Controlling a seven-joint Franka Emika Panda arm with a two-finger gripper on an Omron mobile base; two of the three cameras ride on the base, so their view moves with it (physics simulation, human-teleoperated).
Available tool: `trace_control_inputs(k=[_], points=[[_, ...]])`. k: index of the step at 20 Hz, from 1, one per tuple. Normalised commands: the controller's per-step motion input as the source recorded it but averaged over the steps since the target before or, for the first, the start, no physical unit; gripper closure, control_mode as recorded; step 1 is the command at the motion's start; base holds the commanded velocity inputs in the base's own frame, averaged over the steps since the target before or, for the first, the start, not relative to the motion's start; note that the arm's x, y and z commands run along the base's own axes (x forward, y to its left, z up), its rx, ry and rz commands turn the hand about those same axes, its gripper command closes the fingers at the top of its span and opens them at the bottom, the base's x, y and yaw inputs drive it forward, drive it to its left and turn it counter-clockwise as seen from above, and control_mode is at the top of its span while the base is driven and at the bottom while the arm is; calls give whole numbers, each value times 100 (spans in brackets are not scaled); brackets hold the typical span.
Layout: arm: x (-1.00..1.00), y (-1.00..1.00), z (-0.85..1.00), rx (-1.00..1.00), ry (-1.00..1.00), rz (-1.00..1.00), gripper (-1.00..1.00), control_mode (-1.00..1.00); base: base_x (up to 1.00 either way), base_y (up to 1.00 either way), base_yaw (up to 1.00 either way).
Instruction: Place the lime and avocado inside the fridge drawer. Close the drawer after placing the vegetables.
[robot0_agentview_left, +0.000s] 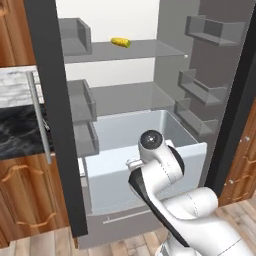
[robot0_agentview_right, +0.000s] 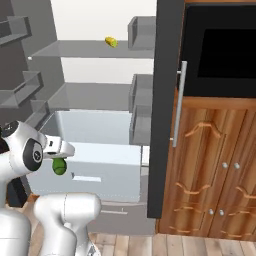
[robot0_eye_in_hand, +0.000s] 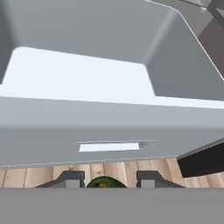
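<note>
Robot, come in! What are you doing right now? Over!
Gripper shut on avocado. Hovering before open fridge drawer, outside its front. Nothing blocking. Over.

no readable text or labels

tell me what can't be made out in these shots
- Avocado: hand view, mostly cut off by the bottom edge, between the fingertips.
- Gripper: right base view, its contact with the fruit is too small to judge.
- Fridge drawer: left base view, front and handle partly behind the arm.
- Corn cob: too small for detail.
</note>
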Motion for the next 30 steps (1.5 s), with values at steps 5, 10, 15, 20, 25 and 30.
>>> trace_control_inputs(k=[5,10,15,20,25,30], points=[[0,0,0,0,0,0,100,100,19,-56,0],[0,0,0,0,0,0,100,100,32,-33,0],[0,0,0,0,0,0,100,100,49,-19,0],[0,0,0,0,0,0,100,100,39,-21,0],[0,-14,10,4,0,0,100,-100,6,-17,0],[29,-15,82,3,12,0,100,-100,0,0,0]])
